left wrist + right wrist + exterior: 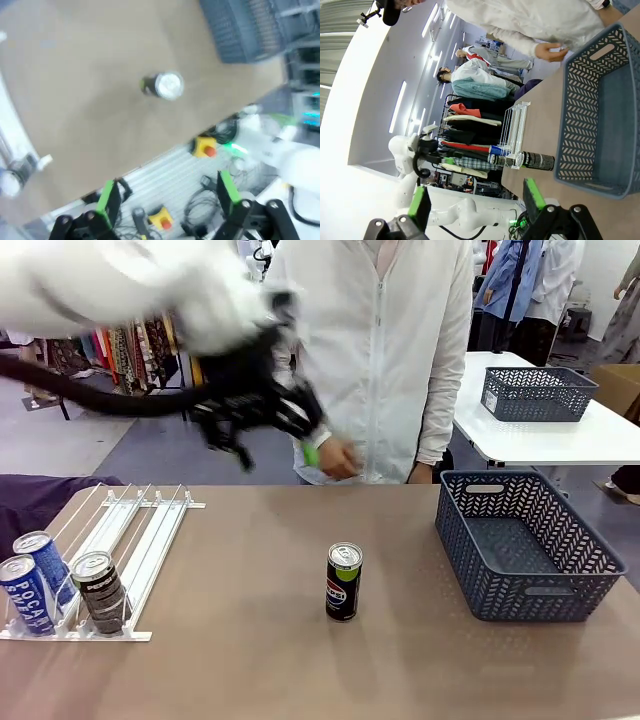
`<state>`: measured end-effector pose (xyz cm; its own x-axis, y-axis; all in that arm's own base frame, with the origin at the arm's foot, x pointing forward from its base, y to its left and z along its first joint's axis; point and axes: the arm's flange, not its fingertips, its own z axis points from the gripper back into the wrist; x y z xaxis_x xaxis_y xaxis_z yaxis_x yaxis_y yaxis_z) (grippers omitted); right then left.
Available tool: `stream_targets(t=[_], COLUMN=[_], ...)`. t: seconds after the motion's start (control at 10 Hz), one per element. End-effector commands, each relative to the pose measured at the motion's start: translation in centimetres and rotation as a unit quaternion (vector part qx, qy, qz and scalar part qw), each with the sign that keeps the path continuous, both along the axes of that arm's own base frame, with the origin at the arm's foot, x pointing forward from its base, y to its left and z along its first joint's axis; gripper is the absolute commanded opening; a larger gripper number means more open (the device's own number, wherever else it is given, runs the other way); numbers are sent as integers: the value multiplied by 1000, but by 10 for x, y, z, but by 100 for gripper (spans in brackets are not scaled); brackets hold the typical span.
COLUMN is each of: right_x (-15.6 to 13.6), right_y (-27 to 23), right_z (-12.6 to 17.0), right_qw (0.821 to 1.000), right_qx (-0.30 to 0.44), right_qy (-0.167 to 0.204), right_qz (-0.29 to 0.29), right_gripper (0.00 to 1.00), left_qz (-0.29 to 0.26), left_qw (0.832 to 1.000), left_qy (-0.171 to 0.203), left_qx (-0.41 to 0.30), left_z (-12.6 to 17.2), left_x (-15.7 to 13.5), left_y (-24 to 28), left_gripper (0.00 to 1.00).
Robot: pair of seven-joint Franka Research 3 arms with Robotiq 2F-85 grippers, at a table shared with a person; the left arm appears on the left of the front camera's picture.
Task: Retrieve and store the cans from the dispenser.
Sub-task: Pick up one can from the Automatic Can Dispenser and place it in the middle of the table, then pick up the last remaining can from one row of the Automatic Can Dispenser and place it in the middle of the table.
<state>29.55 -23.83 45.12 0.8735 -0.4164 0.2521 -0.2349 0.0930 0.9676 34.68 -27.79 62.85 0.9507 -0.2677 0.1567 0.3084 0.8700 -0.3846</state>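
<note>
One black Pepsi can point(344, 582) stands upright alone on the middle of the table; the left wrist view looks down on its silver top point(167, 86). The white dispenser point(130, 540) lies at the front left and holds two blue cans point(30, 585) and another black can point(98, 592) at its near end. My left gripper point(278, 440) hangs blurred high above the table, open and holding nothing, its pads point(107, 200) wide apart. My right gripper point(476, 200) is open with nothing between its fingers, near the basket point(600, 110). From there the dispenser point(516, 125) and standing can point(537, 160) show farther off.
A dark grey-blue lattice basket point(525, 550) stands at the right of the table with nothing visible in it. A person in a white jacket point(380, 350) stands at the far side with a hand point(338, 455) close behind my left gripper. A second basket point(535, 392) sits on a white table behind.
</note>
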Motion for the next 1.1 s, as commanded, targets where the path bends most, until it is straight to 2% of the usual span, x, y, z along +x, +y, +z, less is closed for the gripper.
stream_targets(t=[0.0, 0.2, 0.3, 0.4, 0.6, 0.7, 0.8, 1.0], right_x=[-3, -3, -3, -3, -3, -3, -3, -3], right_y=[0, 0, 0, 0, 0, 0, 0, 0], right_z=[2, 2, 2, 2, 2, 2, 2, 2], right_qw=[1000, 1000, 1000, 1000, 1000, 1000, 1000, 1000], right_qx=[-6, -6, -6, -6, -6, -6, -6, -6], right_qy=[-2, -2, -2, -2, -2, -2, -2, -2], right_qz=[7, 7, 7, 7, 7, 7, 7, 7], right_gripper=[100, 100, 100, 100, 100, 100, 100, 100], left_qz=[86, 111, 156, 181, 200, 201, 210, 210], left_qw=[993, 969, 955, 937, 915, 924, 924, 924], left_qy=[45, 71, 74, 74, 85, 111, 86, 86], left_qx=[-70, -210, -241, -288, -339, -306, -310, -310], left_z=[-8, -16, -30, -46, -77, -87, -68, -68], left_x=[-5, -15, -25, -36, -56, -59, -53, -53], left_y=[139, 241, 290, 325, 362, 359, 374, 374], left_gripper=[100, 100, 100, 100, 100, 100, 100, 100])
